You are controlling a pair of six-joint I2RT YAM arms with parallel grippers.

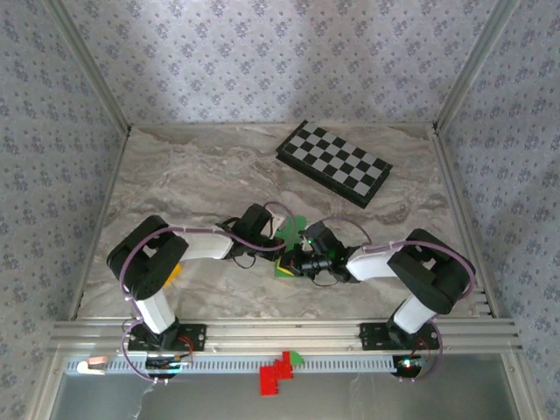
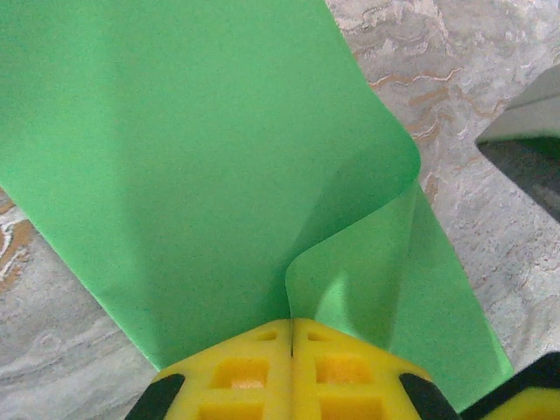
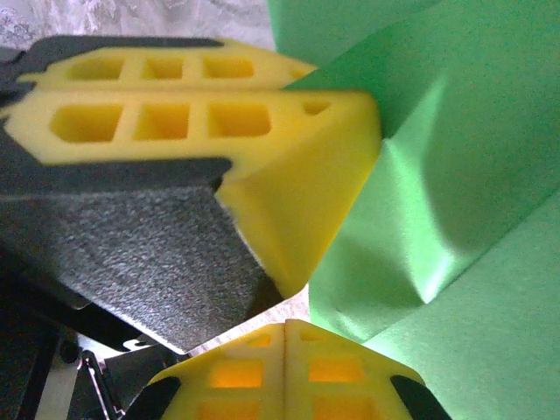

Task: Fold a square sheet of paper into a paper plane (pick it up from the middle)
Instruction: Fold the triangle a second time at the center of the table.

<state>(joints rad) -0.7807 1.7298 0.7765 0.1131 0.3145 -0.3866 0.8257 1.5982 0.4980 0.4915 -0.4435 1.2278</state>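
At table (image 1: 201,175) centre: paper (image 2: 192,175), one loose curl, folding barely begun, nearly all creases remaining; left gripper (image 2: 291,328) clamped on it, right gripper (image 3: 287,328) closed at its edge.

The right pincer (image 3: 289,337), pads pressed together, sits just beneath the left pincer (image 3: 324,87), which pinches the creased square sheet of paper (image 3: 455,175).

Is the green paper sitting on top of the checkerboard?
No, the checkerboard lies at the far side of the table, well apart from the green paper in the middle.
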